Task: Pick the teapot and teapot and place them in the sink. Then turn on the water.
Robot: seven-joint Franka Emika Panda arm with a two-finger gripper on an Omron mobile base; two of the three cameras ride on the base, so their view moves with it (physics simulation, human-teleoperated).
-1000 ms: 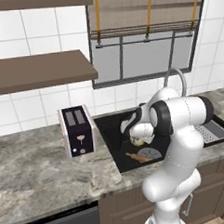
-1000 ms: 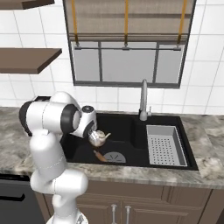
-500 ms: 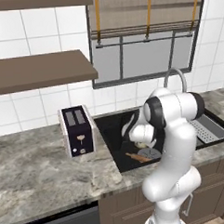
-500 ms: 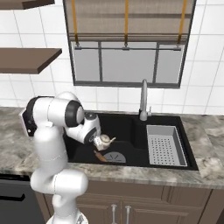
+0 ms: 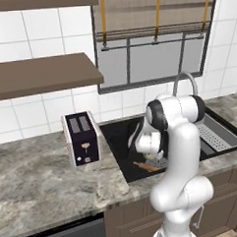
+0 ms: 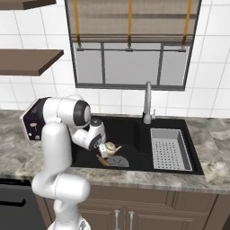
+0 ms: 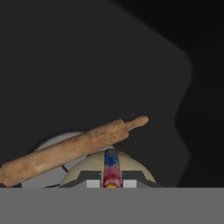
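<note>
– While the gripper [image 6: 104, 149] pinches the teapot [image 6: 110, 148] tight, where is the pot?

– It hangs low inside the sink [image 6: 134, 130], just above the bottom.

– What lies under it?

– A wooden rolling pin [image 7: 72, 148] lies across the round drain [image 6: 117, 161].

– So what can go wrong?

– If the pot comes down on the pin, it can tip or roll onto its side. Its spout might knock the hard sink too.

– And the tap?

– The faucet [image 6: 147, 102] stands at the back, with no water running.
</note>
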